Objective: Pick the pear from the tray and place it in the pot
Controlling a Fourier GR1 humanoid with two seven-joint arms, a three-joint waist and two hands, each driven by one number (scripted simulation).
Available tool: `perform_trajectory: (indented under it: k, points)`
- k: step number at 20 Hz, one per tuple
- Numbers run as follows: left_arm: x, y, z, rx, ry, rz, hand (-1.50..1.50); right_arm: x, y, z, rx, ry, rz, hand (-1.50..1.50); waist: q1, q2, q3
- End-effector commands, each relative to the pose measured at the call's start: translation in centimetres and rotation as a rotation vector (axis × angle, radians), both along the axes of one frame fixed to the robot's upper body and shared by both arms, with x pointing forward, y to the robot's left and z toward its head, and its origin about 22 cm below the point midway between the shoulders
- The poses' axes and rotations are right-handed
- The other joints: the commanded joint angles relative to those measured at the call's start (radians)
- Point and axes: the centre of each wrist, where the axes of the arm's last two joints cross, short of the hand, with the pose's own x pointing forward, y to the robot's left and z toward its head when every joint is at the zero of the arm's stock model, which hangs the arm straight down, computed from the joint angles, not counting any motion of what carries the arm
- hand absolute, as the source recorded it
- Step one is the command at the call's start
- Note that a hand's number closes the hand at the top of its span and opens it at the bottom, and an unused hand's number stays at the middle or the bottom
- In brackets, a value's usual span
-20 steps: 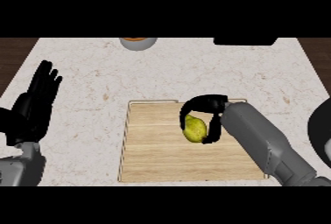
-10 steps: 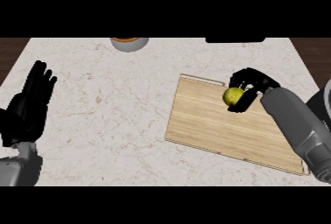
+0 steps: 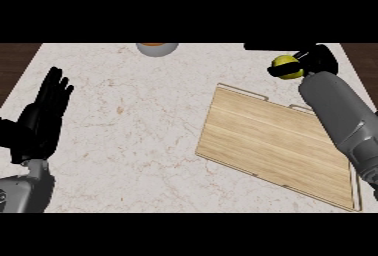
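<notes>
The left hand (image 3: 43, 117) rests open near the left edge, fingers straight and spread. The wooden tray (image 3: 277, 147) lies tilted on the pale marble counter (image 3: 140, 125), with bare counter to its left. Beyond the tray's far corner, the right hand (image 3: 316, 60) curls around the small yellow-green pear (image 3: 286, 66), near a dark object at the far edge

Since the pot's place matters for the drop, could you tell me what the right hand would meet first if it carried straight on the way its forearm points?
Probably the dark object at the counter's far edge, just beyond the right hand and its pear; depth is unclear.
</notes>
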Motion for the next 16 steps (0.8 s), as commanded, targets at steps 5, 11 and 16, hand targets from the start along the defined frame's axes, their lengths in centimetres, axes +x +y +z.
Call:
perform_trajectory:
  k: [5,11,16]
  points:
    - [0.4,-0.8,-0.1,-0.001,0.002,-0.01,0.0,1.9,1.5,4.7,-0.279,-0.347,-0.408,1.5,-0.002,-0.006,-0.001]
    - [0.0,-0.4,0.2,0.008,0.003,0.006,0.0,2.6,2.1,7.6,-0.382,-0.391,-0.559,1.5,-0.019,-0.012,0.003]
    - [-0.8,0.2,-1.1,-0.016,0.026,0.028,0.0,2.5,1.0,7.6,-0.344,-0.409,-0.615,1.5,-0.043,-0.018,0.004]
